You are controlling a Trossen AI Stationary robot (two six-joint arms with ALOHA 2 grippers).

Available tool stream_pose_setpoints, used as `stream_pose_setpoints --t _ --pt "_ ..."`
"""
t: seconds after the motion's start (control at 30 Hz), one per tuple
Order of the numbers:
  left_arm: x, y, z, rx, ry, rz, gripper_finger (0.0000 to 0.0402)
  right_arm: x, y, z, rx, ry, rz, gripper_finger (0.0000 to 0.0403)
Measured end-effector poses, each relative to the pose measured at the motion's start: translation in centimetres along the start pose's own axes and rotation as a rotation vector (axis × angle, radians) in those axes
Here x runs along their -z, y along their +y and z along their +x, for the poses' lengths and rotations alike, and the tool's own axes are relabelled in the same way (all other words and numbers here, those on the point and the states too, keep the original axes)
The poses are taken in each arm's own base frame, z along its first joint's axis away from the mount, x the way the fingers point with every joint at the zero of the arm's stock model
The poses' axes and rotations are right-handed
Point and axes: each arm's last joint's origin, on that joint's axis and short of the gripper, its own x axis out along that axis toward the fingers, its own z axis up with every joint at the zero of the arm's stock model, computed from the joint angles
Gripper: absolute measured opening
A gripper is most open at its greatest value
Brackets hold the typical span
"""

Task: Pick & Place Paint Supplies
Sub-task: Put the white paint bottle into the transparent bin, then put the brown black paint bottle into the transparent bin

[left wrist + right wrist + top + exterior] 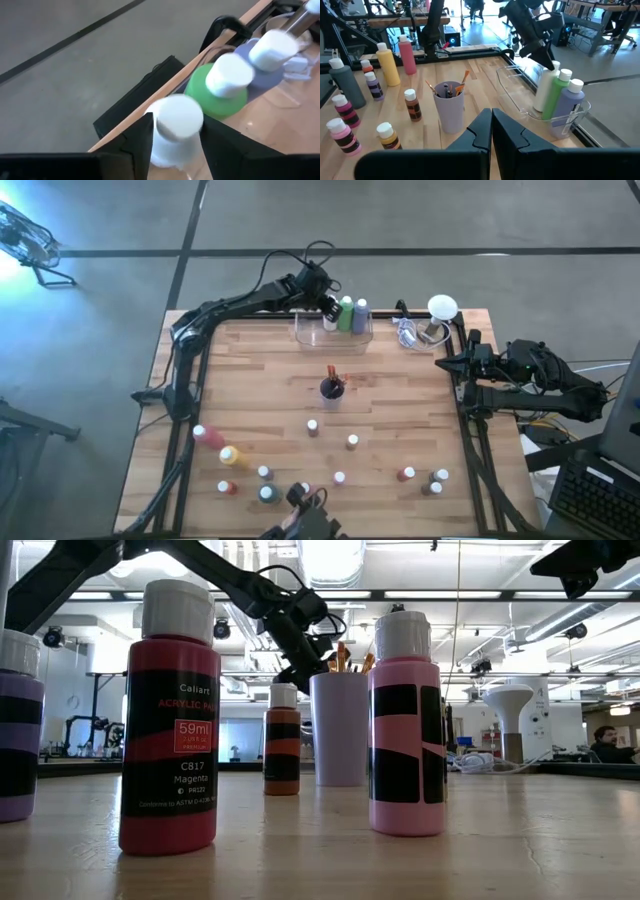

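Note:
A clear tray (pixel 300 332) sits at the table's far edge. In it stand three taller bottles in a row: a white one (pixel 545 90), a green one (pixel 556 97) and a lavender one (pixel 567 110). My left gripper (pixel 177 135) slants down over the white bottle, open, a finger on each side of its white cap (pixel 177 117). My right gripper (pixel 491 125) waits shut and holding nothing at the table's right edge (pixel 447 365). A lavender cup (pixel 331 388) holding paintbrushes stands mid-table. Several small paint bottles stand on the near half. My left gripper's fingers (pixel 145 137) stand close on either side of the white bottle's cap, coming from above at a slant. Whether they touch it, I cannot tell. The bottle stands upright with its base in the clear tray.
A pink bottle (pixel 210 435) and a yellow bottle (pixel 232 455) stand at the near left. Small bottles (pixel 352 441) are scattered toward the near edge. A white lamp-like object (pixel 441 308) and cables sit at the far right corner. Bare wood lies between the cup and the tray.

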Motion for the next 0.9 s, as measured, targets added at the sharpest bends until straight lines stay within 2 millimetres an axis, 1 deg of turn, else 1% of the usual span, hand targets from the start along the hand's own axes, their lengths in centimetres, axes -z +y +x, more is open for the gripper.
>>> stream_pose_setpoints --t 0.23,0.3,0.37,0.53,0.63,0.73,0.8,0.9 --pt "-0.4 0.0 -0.1 0.014 -0.034 -0.01 0.017 0.0 0.0 0.0 0.0 0.0 -0.001 0.0008" --pt "-0.6 0.0 -0.4 0.014 -0.029 -0.009 0.0175 0.0 0.0 0.0 0.0 0.001 0.0 0.0008" --pt "-1.3 0.0 -1.2 0.012 -0.03 -0.013 0.0183 0.0 0.0 0.0 0.0 0.0 0.0 0.0008" --pt "-4.5 -0.4 -5.0 0.027 -0.048 -0.042 0.0202 0.0 0.0 0.0 0.0 0.0 -0.001 0.0008" --pt "-5.7 -1.0 -7.0 0.034 -0.022 -0.035 0.0203 0.0 0.0 0.0 0.0 0.0 0.0 0.0008" --pt "-7.0 -1.9 -9.5 0.052 -0.018 -0.024 0.0199 0.0 0.0 0.0 0.0 0.0 0.0 0.0008" --pt "-7.7 -2.5 -11.3 0.064 -0.013 -0.013 0.0193 0.0 0.0 0.0 0.0 0.0 0.0 0.0008" --pt "-8.0 -3.8 -13.6 0.086 0.009 0.018 0.0184 0.0 0.0 0.0 0.0 0.001 0.0 0.0008"
